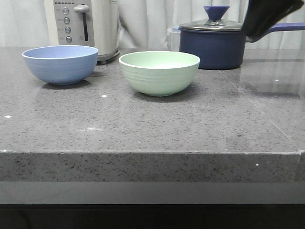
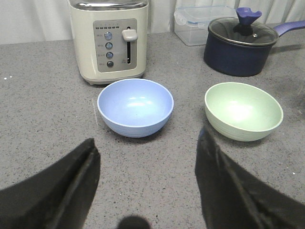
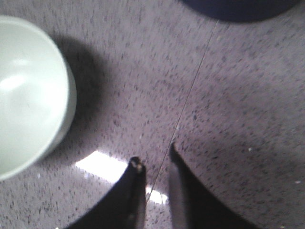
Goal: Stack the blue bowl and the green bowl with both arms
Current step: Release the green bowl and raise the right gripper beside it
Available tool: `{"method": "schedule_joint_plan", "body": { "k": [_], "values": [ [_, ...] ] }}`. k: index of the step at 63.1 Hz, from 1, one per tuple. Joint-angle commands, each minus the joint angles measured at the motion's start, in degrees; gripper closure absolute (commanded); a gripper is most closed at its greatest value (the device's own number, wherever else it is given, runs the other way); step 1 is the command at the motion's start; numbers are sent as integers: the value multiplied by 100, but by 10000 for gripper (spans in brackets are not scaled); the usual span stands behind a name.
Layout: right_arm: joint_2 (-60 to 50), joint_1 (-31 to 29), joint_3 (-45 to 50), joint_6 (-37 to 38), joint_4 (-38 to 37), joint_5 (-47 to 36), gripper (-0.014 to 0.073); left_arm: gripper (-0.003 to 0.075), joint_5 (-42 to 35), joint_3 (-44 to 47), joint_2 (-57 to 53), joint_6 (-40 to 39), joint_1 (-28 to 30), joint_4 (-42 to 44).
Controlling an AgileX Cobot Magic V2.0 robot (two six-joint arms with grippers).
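On the tabletop (image 1: 143,124) I see the blue bowl (image 1: 60,63) at left, the green bowl (image 1: 159,72) beside it, apart. My left tool (image 2: 147,157) gapes wide; my right tool (image 3: 153,160), nearly closed and empty, is mostly cut off up front.

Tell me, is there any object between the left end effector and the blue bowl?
Nothing visible. In the left wrist view, only bare countertop lies between the open left end effector and the blue bowl. The toaster stands behind the bowl.
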Motion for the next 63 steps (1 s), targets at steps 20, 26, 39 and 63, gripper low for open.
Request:
{"method": "schedule_joint_plan", "body": {
  "k": [20, 26, 39, 63],
  "values": [
    [-252, 143, 625, -3083, 1698, -568, 654, 283, -444, -161, 51, -8, -55, -34],
    [-170, 260, 665, -3524, 1972, -583, 654, 283, -444, -161, 51, -8, -55, -34],
    [149, 306, 665, -3565, 2043, -584, 657, 283, -444, -161, 51, -8, -55, -34],
    [284, 306, 665, -3565, 2043, -582, 657, 283, -444, -161, 51, -8, -55, -34]
  ]
}}
